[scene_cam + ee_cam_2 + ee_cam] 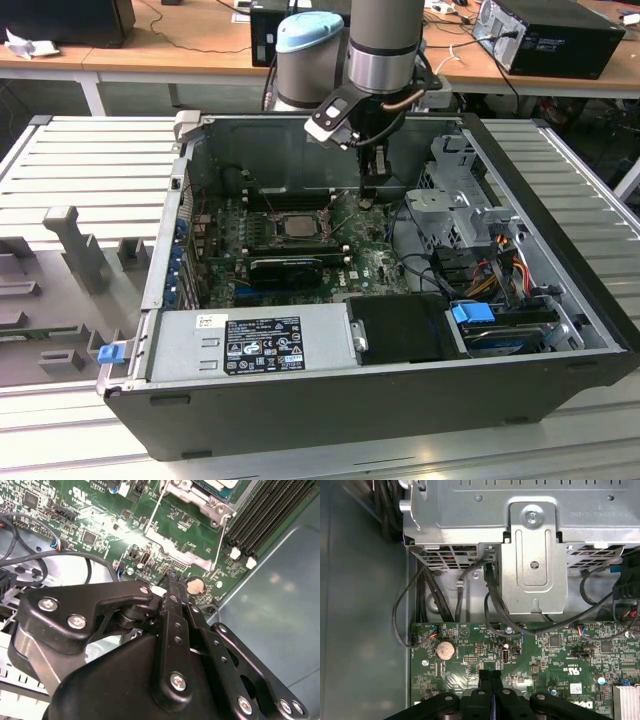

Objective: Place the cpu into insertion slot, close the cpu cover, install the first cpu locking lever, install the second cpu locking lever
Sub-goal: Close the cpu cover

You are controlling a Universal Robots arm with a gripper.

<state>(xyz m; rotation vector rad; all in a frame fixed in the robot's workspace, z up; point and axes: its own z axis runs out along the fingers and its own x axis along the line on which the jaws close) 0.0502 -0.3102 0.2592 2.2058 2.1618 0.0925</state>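
green circuit board [372, 265]: lies on the floor of the open black computer case [560, 250], middle of the exterior view.
cpu [297, 225]: silver square seated in the insertion slot [265, 228], centre of the exterior view; silver top and beige edge also seen in the second wrist view [216, 483].
cpu cover [192, 495]: bright metal frame against the chip's edge; whether it lies flat cannot be told.
wire lever [154, 510]: thin rod beside that frame.
gripper [367, 203]: fingers [485, 680] pressed together, nothing between them; tips low over the board, to the exterior view's right of the cpu, apart from it.
coin cell [445, 650]: just beside the fingertips in both wrist views.
grey power supply [250, 345]: lower centre of the exterior view.
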